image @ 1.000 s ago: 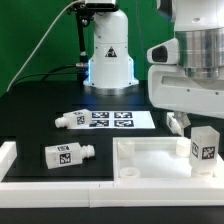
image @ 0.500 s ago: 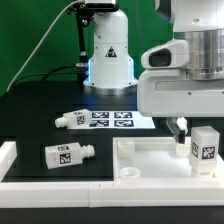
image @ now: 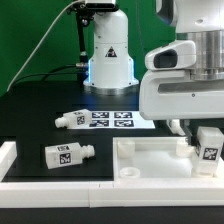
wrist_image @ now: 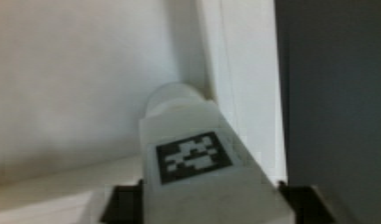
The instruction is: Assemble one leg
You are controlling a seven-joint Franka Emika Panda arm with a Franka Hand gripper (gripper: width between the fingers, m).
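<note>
While scanning the exterior view from its left, log a spare leg [image: 66, 155] on its side on the table [image: 30, 110], then a second spare leg [image: 70, 119] just beside the marker board [image: 112, 120]. Nearer, a white tray [image: 150, 165]. At far right, find the leg [image: 208, 148], slightly tilted, at the tray's right end; resting or lifted, cannot tell. Gripper [wrist_image: 205, 203] closing on it, fingers [wrist_image: 126, 205] flanking the tag face. Judge light, stiff, smooth plastic, liable to slip: hold the flat sides squarely.

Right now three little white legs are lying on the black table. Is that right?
Yes: three legs are lying on the black table, one leg by the marker board, another leg nearer the camera, the third behind the tray by the gripper. The exterior view shows it.
</note>
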